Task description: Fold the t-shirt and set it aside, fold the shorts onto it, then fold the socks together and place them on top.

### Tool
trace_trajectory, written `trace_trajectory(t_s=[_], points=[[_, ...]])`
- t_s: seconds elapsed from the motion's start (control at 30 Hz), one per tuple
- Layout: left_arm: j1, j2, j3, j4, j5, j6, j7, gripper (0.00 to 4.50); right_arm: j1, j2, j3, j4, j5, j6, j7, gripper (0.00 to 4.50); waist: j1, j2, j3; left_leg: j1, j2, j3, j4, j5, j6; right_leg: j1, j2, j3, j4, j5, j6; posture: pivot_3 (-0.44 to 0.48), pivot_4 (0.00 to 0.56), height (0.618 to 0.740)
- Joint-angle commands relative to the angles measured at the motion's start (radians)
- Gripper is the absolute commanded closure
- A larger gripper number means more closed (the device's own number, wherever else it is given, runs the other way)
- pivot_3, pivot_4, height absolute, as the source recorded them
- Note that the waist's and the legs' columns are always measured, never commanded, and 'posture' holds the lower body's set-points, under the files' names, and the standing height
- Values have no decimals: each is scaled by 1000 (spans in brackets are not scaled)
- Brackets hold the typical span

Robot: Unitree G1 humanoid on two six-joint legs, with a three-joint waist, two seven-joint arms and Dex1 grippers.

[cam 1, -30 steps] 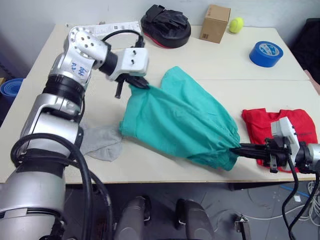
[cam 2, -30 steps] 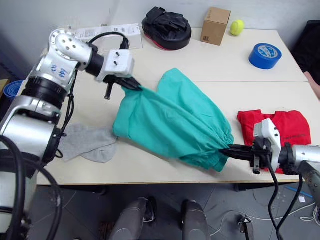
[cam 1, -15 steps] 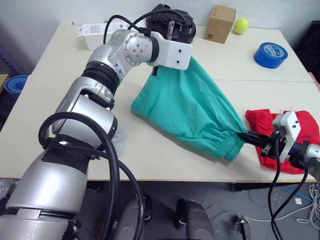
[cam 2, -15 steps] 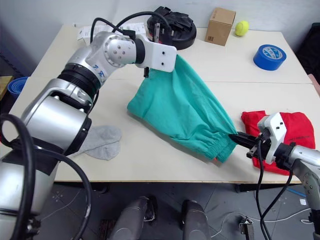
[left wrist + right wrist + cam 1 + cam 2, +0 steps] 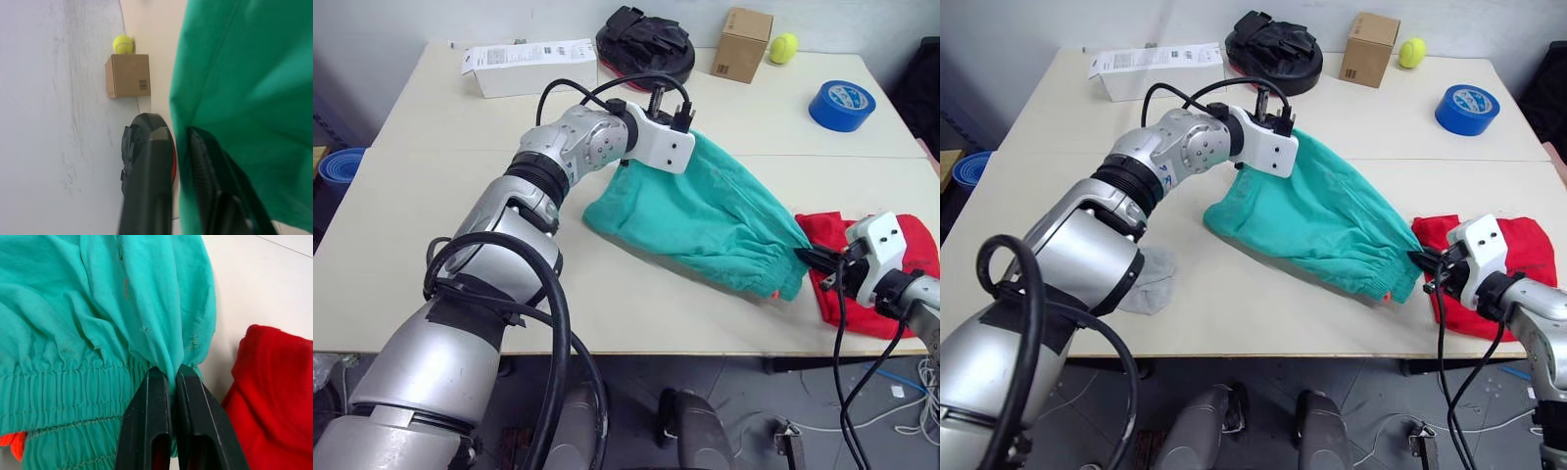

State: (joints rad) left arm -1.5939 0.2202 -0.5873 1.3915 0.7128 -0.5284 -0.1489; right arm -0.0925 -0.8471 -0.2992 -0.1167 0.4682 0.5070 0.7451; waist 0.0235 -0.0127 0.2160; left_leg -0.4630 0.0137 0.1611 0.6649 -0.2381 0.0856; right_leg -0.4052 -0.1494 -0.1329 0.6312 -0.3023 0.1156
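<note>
Right gripper (image 5: 171, 382) is pinched tight on the gathered waistband of the shorts (image 5: 715, 220), right beside the t-shirt (image 5: 886, 284) at the table (image 5: 431, 225) edge. Left gripper (image 5: 183, 147) clamps the shorts' far hem, cloth stretched between both arms. One of the socks (image 5: 1151, 279) peeks out under the left arm. Behind: a white box (image 5: 533, 67) with print too small to read, a cardboard box (image 5: 741, 44), yellow ball (image 5: 783, 47), blue tape roll (image 5: 843, 105).
</note>
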Motion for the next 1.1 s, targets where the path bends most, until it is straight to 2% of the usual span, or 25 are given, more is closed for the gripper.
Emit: trace_trajectory(t_s=[0.03,0.27,0.3,0.4,0.5,0.63,0.7,0.73,0.83,1.0,1.1], points=[[-16,7,31,-10,-16,-1,-4,2569,-3,4,1,-29,-9,-13,13,4500,0,0,0,0,0,0,0,0,0,0,0,0,0,0,0,0,150,740],[-22,40,88,-12,-39,10,-8,331,-53,4,16,20,-48,-39,12,4500,-3,0,0,0,0,2,1,0,1,-1,0,1,1,0,0,0,150,740],[-22,51,105,-13,-49,11,-17,9,-65,6,14,28,-52,-40,8,4235,-3,0,0,0,0,3,1,0,1,-2,0,2,2,0,0,0,150,740],[-10,99,198,-20,-133,-5,-112,0,-105,3,-1,48,-65,-54,-7,3419,-6,0,0,0,0,5,1,0,1,-5,0,2,7,1,1,0,150,740],[6,126,266,-31,-197,-26,-212,0,-125,-5,-22,45,-51,-45,7,2280,-12,0,0,1,0,6,2,1,1,-6,0,1,13,1,1,0,150,740],[89,187,371,-69,-339,-107,-500,0,-139,-37,-47,27,-26,-20,44,908,-15,1,0,3,-1,8,2,1,0,-6,1,1,13,1,1,0,150,740],[134,206,394,-100,-379,-146,-589,0,-136,-49,-52,19,-34,-44,59,156,-22,1,0,4,0,8,2,1,0,-6,0,1,14,1,1,0,150,740],[157,213,399,-116,-394,-163,-629,0,-138,-54,-57,19,-41,-58,60,35,-24,1,0,4,-1,9,2,1,0,-6,0,1,14,1,1,0,150,740],[262,241,386,-171,-418,-243,-743,0,-110,-71,-78,-79,-37,-103,101,35,-26,1,0,4,-1,9,2,1,1,-6,0,2,14,1,1,0,150,740],[370,271,358,-211,-419,-289,-853,0,84,-74,-67,-323,-71,-168,153,35,-23,0,-1,4,-1,9,2,1,0,-6,1,1,14,1,1,0,150,740],[416,278,342,-249,-430,-323,-926,0,211,-70,-11,-419,-174,-253,152,35,-23,-2,-2,4,-2,9,2,0,1,-5,0,2,14,2,3,0,150,740]])
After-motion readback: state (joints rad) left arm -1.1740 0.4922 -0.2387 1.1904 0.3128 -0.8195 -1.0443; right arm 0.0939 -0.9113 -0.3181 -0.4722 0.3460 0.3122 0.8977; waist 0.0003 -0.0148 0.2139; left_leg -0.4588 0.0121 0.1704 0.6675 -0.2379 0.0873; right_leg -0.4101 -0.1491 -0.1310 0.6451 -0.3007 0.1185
